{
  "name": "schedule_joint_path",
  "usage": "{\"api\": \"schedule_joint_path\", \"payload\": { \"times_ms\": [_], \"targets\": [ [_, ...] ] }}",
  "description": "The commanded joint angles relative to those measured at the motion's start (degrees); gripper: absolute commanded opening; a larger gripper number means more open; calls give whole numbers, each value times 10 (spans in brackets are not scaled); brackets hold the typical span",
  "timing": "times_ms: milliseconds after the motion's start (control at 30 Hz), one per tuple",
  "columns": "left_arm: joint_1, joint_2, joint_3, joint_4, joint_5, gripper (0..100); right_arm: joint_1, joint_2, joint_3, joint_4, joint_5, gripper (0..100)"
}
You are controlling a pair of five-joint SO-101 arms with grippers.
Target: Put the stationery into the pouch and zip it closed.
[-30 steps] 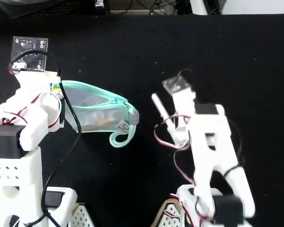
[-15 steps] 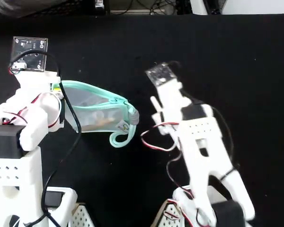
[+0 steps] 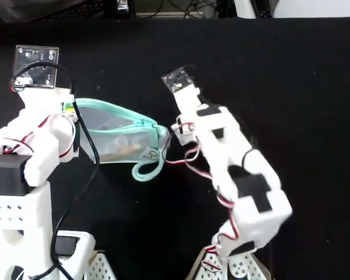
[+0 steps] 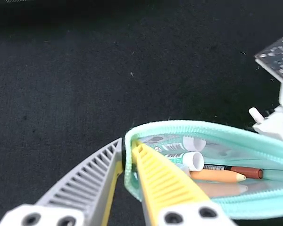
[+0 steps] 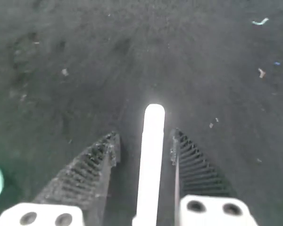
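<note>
Over the last second the right arm has swung across the black cloth-covered table (image 3: 291, 87) toward the mint-green translucent zip pouch (image 3: 119, 140). Dark cables (image 3: 175, 7) run along the far edge. The right pincer (image 5: 144, 136) sits just beside the pouch's strap end, fingers spread, with a white rod (image 5: 151, 155) between them touching neither. The left pincer (image 4: 127, 150) clamps the pouch's open rim, with an orange pencil (image 4: 219, 175) and white tubes (image 4: 193, 160) inside.
</note>
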Motion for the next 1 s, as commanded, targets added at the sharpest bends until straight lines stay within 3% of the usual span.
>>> {"api": "schedule_joint_path", "payload": {
  "times_ms": [0, 133, 233, 467, 767, 967],
  "targets": [
    [-8, 10, 63, 5, -2, 30, -2, 23, -55, 1, -5, 174],
    [-8, 10, 63, 5, -2, 30, -4, 24, -58, 4, -4, 149],
    [-8, 10, 63, 5, -2, 30, -4, 24, -58, 4, -5, 4],
    [-8, 10, 63, 6, -2, 30, -1, -23, -7, 0, -5, 11],
    [-7, 10, 63, 6, -2, 30, -1, -444, 229, 5, -3, 11],
    [-7, 10, 63, 6, -1, 30, -4, -777, 273, 59, -5, 12]
  ]
}}
